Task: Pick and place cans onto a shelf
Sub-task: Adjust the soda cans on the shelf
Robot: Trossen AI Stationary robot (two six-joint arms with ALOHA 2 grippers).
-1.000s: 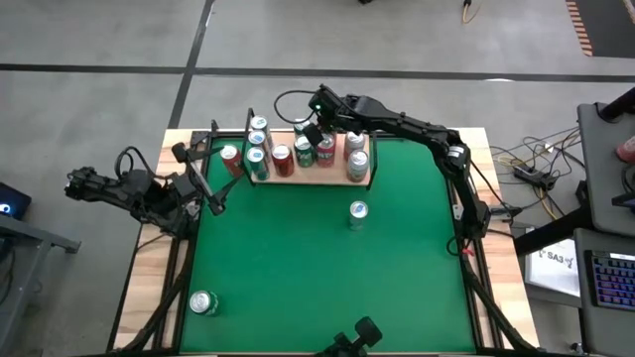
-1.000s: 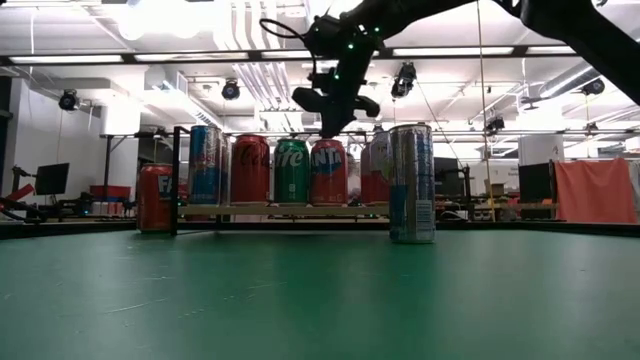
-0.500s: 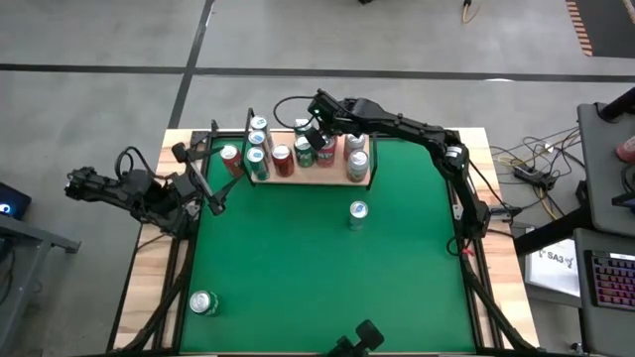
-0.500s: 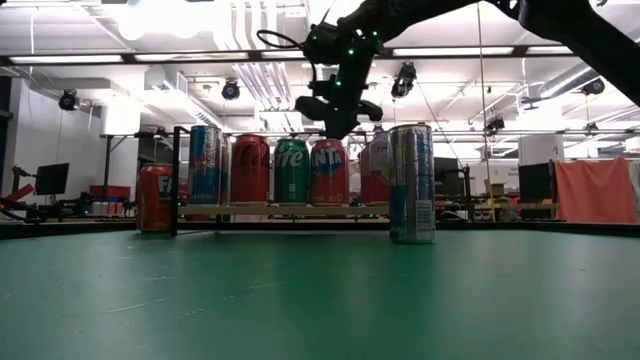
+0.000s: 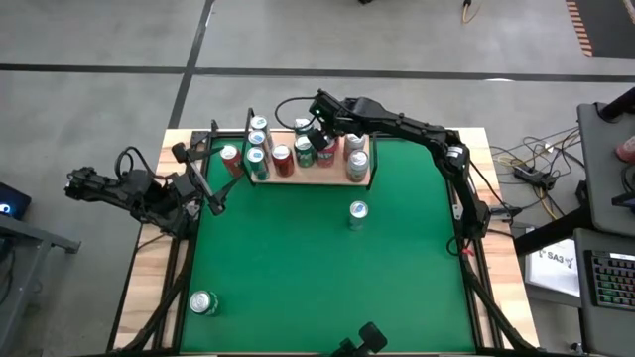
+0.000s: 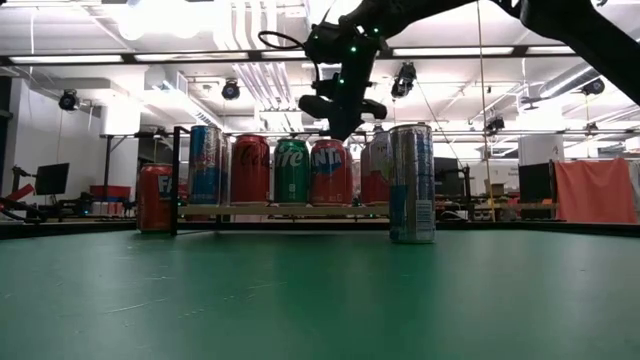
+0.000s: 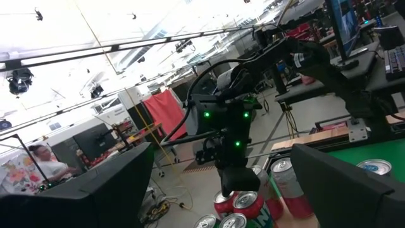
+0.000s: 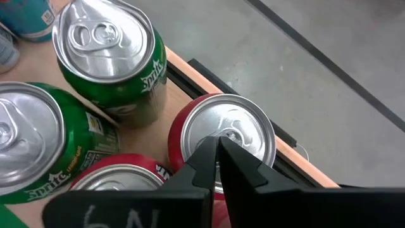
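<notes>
From above: right tool (image 5: 316,132) over the cans (image 5: 298,152) on the shelf (image 5: 337,178), left tool (image 5: 208,193) far off at the bench (image 5: 298,268) edge.

Low down: right tool (image 6: 335,112) just above the can tops.

Right wrist: fingers (image 8: 218,168) pressed together, empty, over a red can (image 8: 221,136); green cans (image 8: 111,57) beside.

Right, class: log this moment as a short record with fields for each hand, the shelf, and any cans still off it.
right hand: shut, empty, above a red silver-topped can on the light-wood shelf
left hand: open, waiting at the table's left edge
cans on green table: silver-blue can mid-table; green can at the near left corner
</notes>
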